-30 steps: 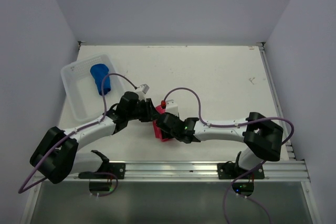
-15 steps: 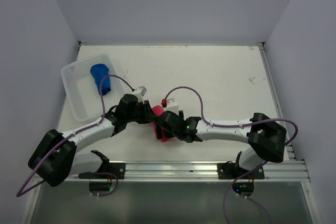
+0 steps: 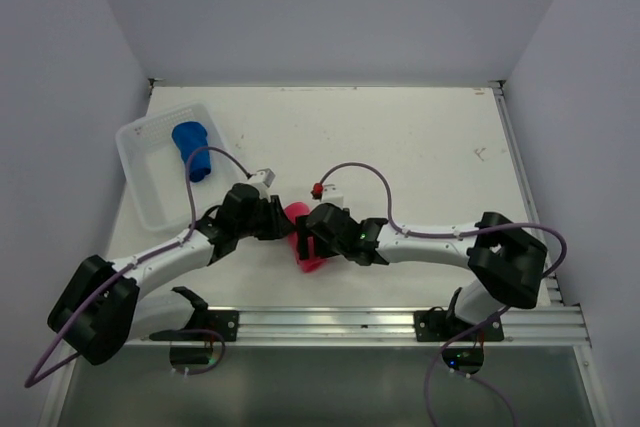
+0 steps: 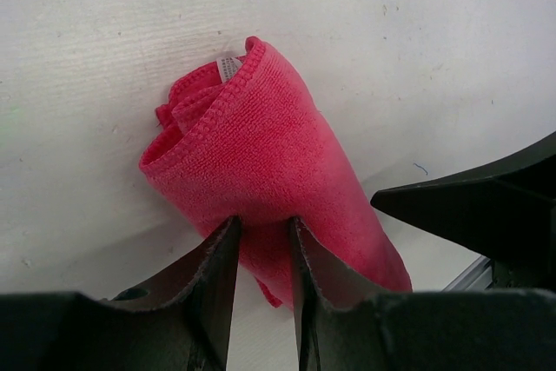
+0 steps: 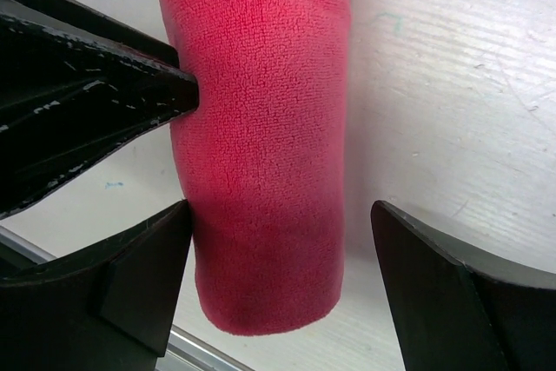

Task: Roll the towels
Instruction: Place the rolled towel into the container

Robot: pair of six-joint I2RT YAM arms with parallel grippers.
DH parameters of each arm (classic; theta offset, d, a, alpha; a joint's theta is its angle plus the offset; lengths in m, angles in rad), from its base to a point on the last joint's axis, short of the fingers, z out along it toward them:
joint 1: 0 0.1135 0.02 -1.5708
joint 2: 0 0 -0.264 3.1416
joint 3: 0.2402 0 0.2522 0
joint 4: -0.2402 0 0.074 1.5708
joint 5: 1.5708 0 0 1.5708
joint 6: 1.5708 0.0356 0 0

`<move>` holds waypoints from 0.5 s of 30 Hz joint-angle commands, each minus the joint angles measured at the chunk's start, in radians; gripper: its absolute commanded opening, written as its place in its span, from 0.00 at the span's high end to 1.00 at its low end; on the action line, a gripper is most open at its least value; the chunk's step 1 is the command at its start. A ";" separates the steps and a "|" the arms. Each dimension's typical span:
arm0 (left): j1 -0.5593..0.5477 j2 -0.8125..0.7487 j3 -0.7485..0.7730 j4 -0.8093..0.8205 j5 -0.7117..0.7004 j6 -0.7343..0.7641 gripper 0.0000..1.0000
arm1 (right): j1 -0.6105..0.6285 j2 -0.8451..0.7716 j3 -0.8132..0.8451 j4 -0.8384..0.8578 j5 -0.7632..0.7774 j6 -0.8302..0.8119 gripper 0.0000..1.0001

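Note:
The pink-red towel (image 3: 303, 251) lies rolled into a thick tube on the table between both arms. In the left wrist view the roll (image 4: 261, 145) runs diagonally, and my left gripper (image 4: 263, 225) is shut on a fold of its near side. My right gripper (image 5: 280, 210) stands open, its fingers astride the near end of the roll (image 5: 261, 110); the left finger touches the cloth and the right one is apart from it. From above, the left gripper (image 3: 281, 223) and right gripper (image 3: 313, 239) meet at the roll. The blue towel (image 3: 190, 149) lies rolled in the basket.
A white slotted plastic basket (image 3: 140, 192) stands at the far left of the table and holds the blue roll. An aluminium rail (image 3: 340, 319) runs along the near edge, close below the pink roll. Purple cables loop over both arms.
My right gripper has opened and let go of the pink-red towel. The left wrist drew slightly nearer the front. The left gripper keeps its hold.

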 commanded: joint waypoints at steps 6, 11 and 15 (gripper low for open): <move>0.007 -0.047 -0.024 -0.080 -0.040 0.035 0.67 | 0.000 0.063 -0.013 0.102 -0.066 0.012 0.17; 0.008 -0.076 -0.039 -0.097 -0.058 0.035 0.67 | -0.002 0.082 -0.004 0.108 -0.066 0.001 0.21; 0.011 -0.078 -0.042 -0.104 -0.060 0.035 0.67 | 0.001 0.100 0.006 0.112 -0.080 0.001 0.25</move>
